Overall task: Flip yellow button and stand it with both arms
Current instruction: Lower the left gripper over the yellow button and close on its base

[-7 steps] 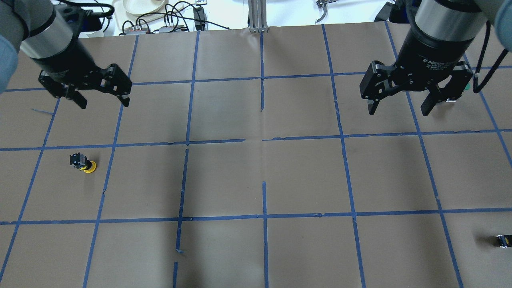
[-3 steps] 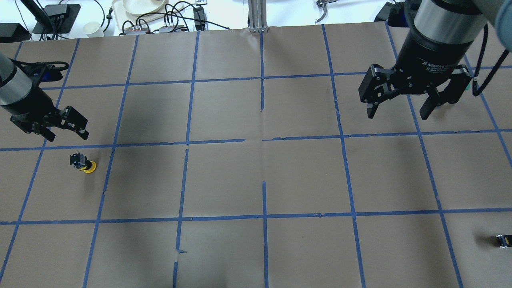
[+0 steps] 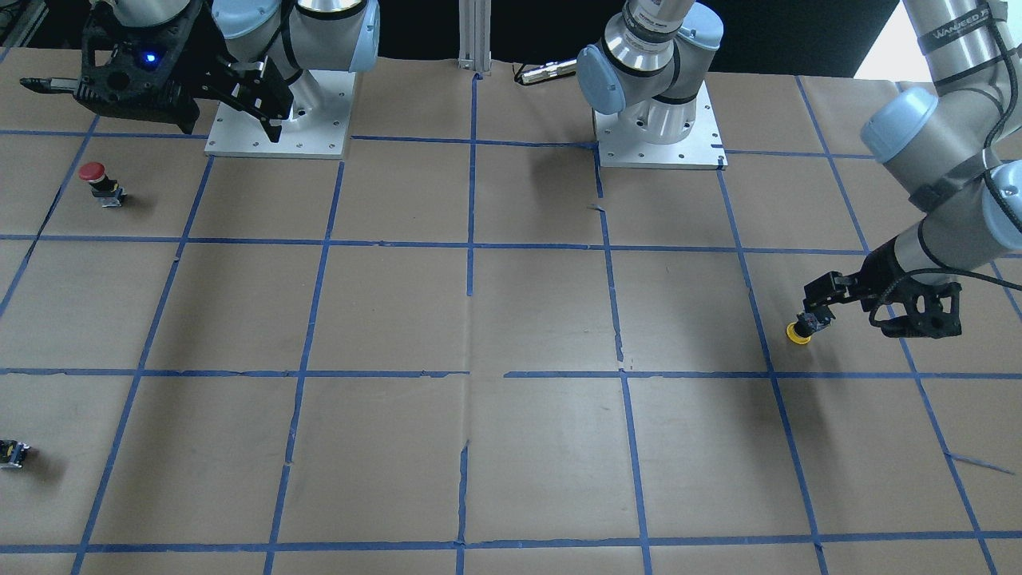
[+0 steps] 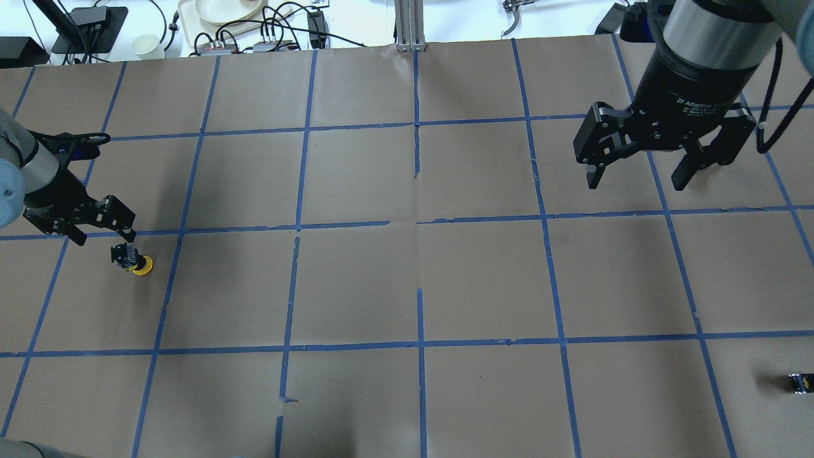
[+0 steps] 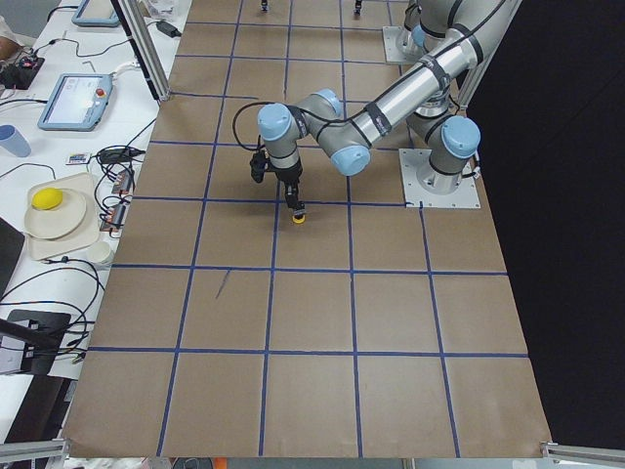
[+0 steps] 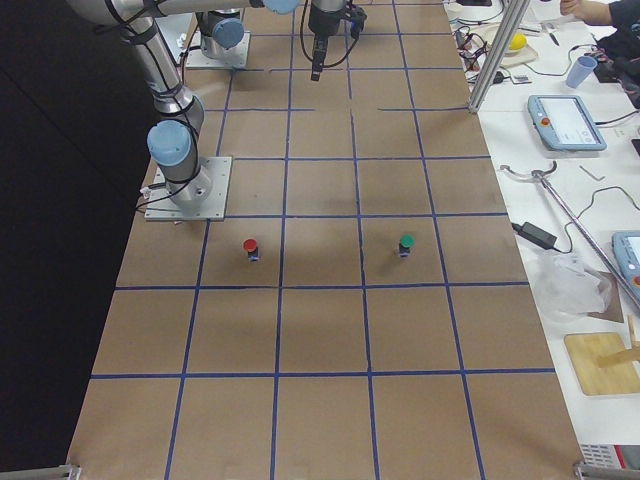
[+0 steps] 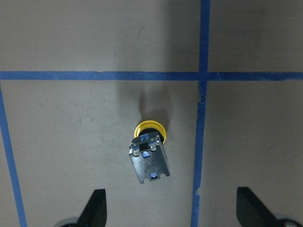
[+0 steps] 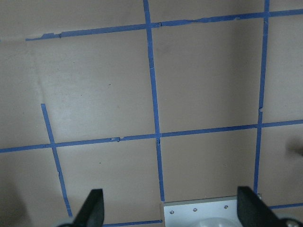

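Left gripper (image 4: 105,236) spread wide, holding nothing, hovering just above the yellow button (image 4: 133,260) | yellow button resting cap-down on brown paper (image 4: 356,286), black body up, on the robot's left side | right gripper (image 4: 638,181) also spread wide, holding nothing, raised, well apart from the button

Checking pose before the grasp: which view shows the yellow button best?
Left wrist view: the yellow button sits large mid-frame, cap and black body clear. Overhead, front and left-side views show it tiny. Right wrist view lacks it; right-side view, too far to tell.
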